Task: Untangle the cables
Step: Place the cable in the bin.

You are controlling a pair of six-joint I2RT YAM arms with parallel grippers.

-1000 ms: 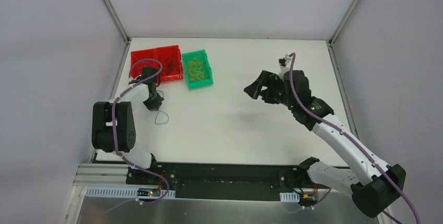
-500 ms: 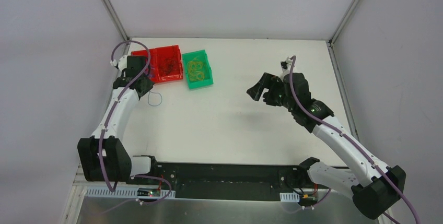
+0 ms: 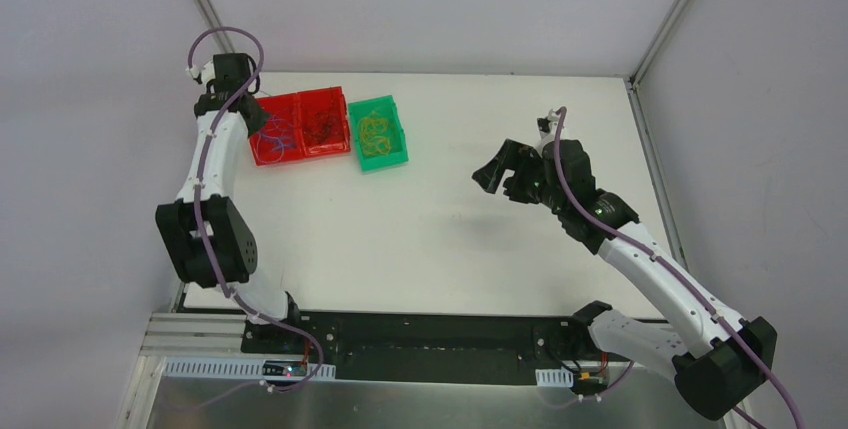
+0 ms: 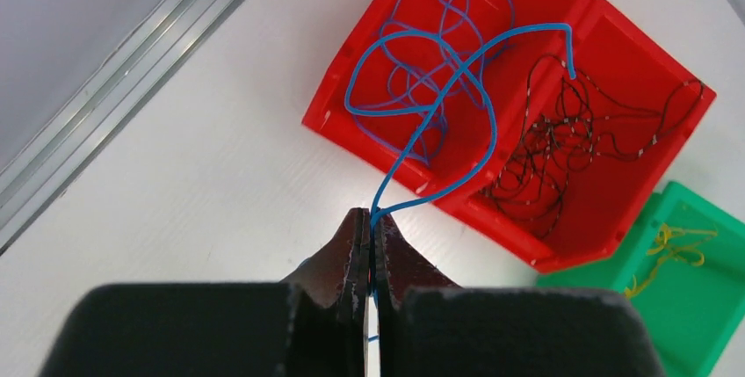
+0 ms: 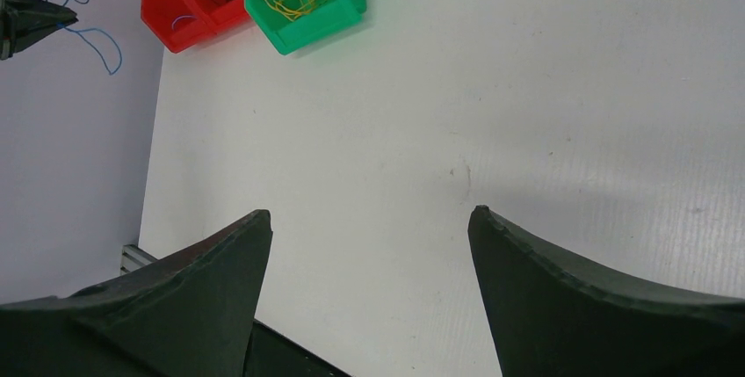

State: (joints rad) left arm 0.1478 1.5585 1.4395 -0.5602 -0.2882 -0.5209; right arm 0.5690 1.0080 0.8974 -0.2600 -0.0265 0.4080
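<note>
Left wrist view: the left gripper (image 4: 370,221) has its jaws pressed together on a thin blue cable (image 4: 397,164), which rises from the fingertips and curls into loose loops in front of two red bins standing side by side. Behind the loops, more blue strands (image 4: 457,8) lie in the nearer red bin (image 4: 329,122), and a tangle of dark cables (image 4: 562,144) fills the red bin beside it (image 4: 694,96). Next along is a green bin (image 4: 703,342) holding yellow cables (image 4: 672,250). From the top external view the left arm reaches to the far left corner of the table (image 3: 450,249), its gripper over the left edge of the red bins. The right gripper (image 3: 490,171) hangs well apart from all this, over bare table on the right half. Its fingers (image 5: 202,280) are spread wide with nothing between them.
</note>
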